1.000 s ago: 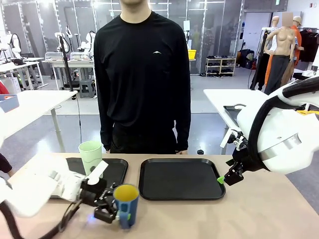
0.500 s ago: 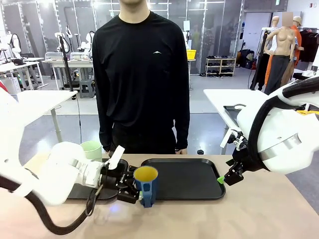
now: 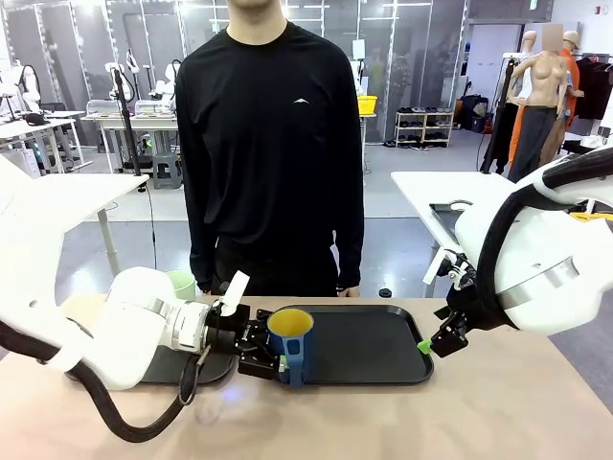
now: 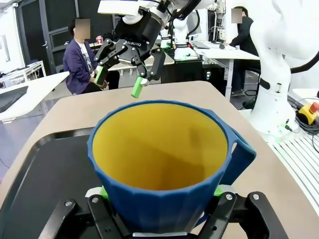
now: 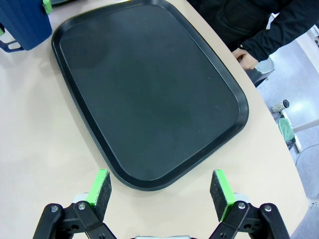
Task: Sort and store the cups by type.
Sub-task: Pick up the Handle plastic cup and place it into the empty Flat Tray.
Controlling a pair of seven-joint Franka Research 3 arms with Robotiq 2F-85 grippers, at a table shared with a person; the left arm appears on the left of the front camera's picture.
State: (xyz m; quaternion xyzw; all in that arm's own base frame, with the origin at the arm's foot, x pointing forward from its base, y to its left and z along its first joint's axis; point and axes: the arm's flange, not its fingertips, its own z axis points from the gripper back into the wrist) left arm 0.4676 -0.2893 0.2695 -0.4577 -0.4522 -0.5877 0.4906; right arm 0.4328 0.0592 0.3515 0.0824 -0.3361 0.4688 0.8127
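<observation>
i have the left gripper [image 3: 273,361] pinching the blue mug [image 3: 290,343] upright, the empty tray [image 3: 374,350] just ahead as its drop spot, right gripper [image 5: 160,193] spread and idle.

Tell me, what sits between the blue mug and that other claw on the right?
In the front view, just the bare black tray lies between the blue mug and the right gripper.

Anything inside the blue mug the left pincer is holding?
The blue mug looks empty: bare yellow walls show all round in the left wrist view. Its very bottom is hidden below the near rim. The left pincer grips it.
</observation>
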